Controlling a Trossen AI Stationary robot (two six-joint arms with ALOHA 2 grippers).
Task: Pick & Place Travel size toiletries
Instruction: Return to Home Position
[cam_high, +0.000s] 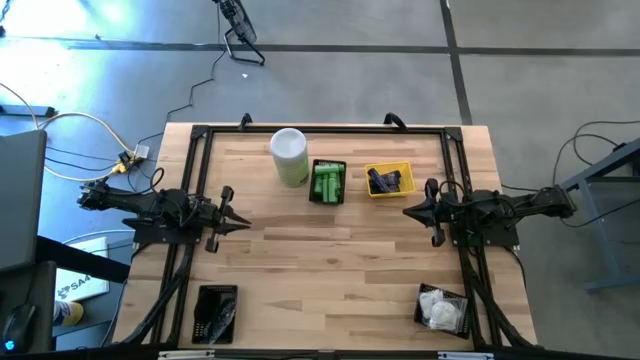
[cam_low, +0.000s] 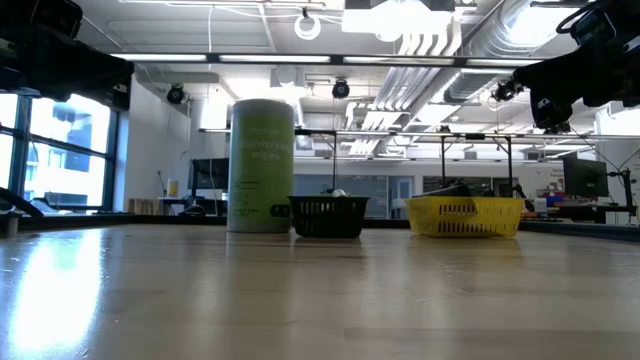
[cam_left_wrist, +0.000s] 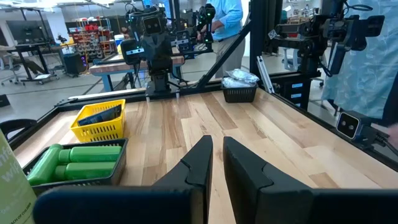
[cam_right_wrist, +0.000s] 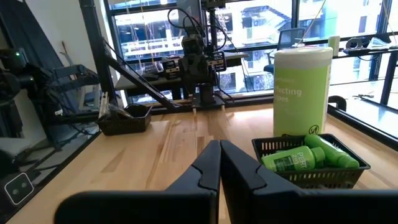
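Little green bottles (cam_high: 328, 183) lie in a black mesh basket (cam_high: 314, 196) at the table's far middle; they also show in the left wrist view (cam_left_wrist: 81, 158) and the right wrist view (cam_right_wrist: 305, 158). Dark navy tubes (cam_high: 387, 180) lie in a yellow basket (cam_high: 404, 168) beside it. White soft packets (cam_high: 438, 308) fill a black basket (cam_high: 461, 300) at the near right. Dark pieces (cam_high: 216, 312) lie in a black basket (cam_high: 200, 296) at the near left. My left gripper (cam_high: 243, 222) is shut and empty at mid-left. My right gripper (cam_high: 407, 211) is shut and empty at mid-right.
A tall white-and-green canister (cam_high: 289, 156) stands on its base left of the green-bottle basket, and also shows in the low view (cam_low: 262, 165). A black frame (cam_high: 320, 130) runs along the table's edges. Bare wood lies between the two grippers. A person (cam_left_wrist: 227, 25) stands beyond the table.
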